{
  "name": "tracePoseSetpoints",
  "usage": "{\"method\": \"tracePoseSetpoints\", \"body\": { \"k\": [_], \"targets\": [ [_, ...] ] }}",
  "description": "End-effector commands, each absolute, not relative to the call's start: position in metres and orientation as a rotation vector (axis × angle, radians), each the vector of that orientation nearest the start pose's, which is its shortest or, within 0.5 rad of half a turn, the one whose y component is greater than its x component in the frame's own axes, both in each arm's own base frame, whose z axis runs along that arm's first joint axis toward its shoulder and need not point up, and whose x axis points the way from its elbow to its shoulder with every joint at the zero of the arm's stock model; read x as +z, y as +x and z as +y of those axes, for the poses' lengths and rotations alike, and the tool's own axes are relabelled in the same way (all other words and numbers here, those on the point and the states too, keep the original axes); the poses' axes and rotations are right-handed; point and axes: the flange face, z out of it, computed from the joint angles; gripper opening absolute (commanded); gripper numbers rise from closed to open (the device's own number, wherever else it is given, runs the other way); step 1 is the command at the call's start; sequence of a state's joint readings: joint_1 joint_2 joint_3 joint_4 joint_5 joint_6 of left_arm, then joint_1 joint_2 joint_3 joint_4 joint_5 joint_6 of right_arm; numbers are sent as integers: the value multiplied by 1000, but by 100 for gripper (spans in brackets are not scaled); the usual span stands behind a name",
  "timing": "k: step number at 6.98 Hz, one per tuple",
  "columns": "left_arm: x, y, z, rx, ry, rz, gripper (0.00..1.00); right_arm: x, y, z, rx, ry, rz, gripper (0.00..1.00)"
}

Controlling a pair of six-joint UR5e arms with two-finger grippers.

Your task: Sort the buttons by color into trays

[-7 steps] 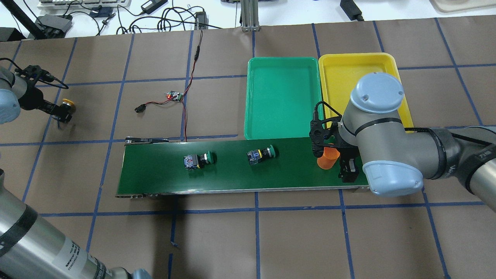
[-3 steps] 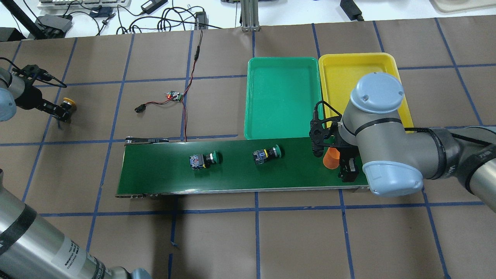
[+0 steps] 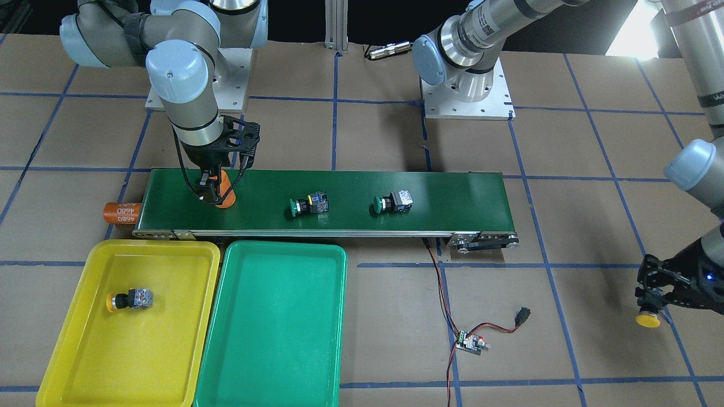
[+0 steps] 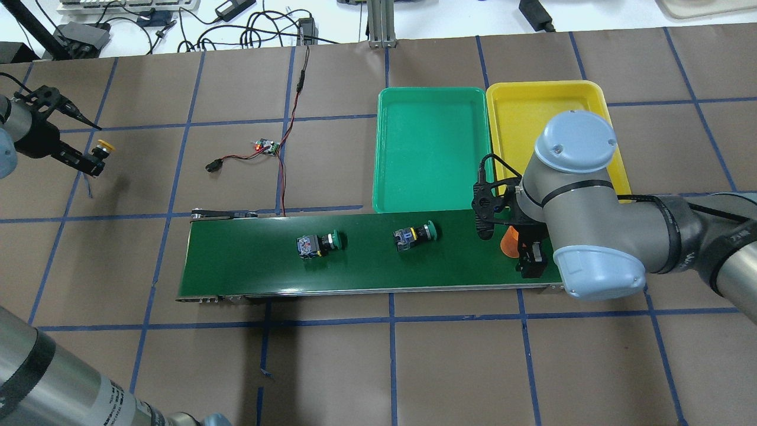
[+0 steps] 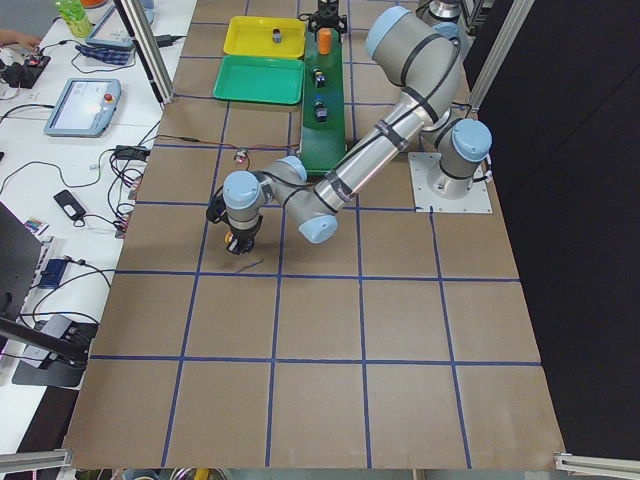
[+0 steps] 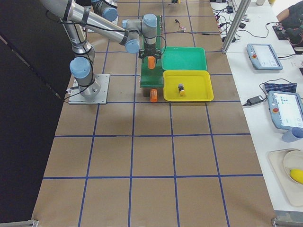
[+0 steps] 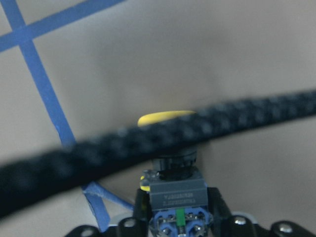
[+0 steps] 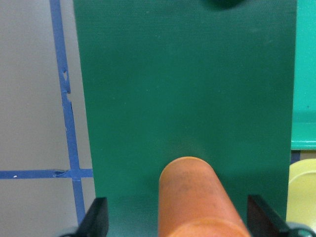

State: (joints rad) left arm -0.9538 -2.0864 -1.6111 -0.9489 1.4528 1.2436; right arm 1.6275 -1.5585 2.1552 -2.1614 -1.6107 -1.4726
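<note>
Yellow-capped button, likely light, rigid, slick on top, hangs pinched by its squarish grey body in the left gripper, well apart from the yellow tray; the right gripper stands spread astride an orange cylinder.

Left gripper jaws clamped; right gripper jaws apart, pointing down.
</note>
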Motion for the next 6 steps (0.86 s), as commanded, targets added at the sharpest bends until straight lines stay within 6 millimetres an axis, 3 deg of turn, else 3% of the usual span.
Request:
{"method": "tracePoseSetpoints", "body": {
  "k": [1, 2, 3, 6],
  "targets": [
    [259, 178, -550, -180, 1329, 2868, 14, 267, 153, -421, 48, -2193, 2286, 100],
    [280, 138, -529, -201, 1516, 2743, 14, 267, 153, -421, 48, -2193, 2286, 100],
    [289, 101, -505, -202, 1721, 2612, 14, 267, 155, -420, 47, -2201, 2280, 100],
    [294, -28, -458, -190, 2121, 2317, 14, 260, 158, -420, 57, -2204, 2268, 100]
  ]
}}
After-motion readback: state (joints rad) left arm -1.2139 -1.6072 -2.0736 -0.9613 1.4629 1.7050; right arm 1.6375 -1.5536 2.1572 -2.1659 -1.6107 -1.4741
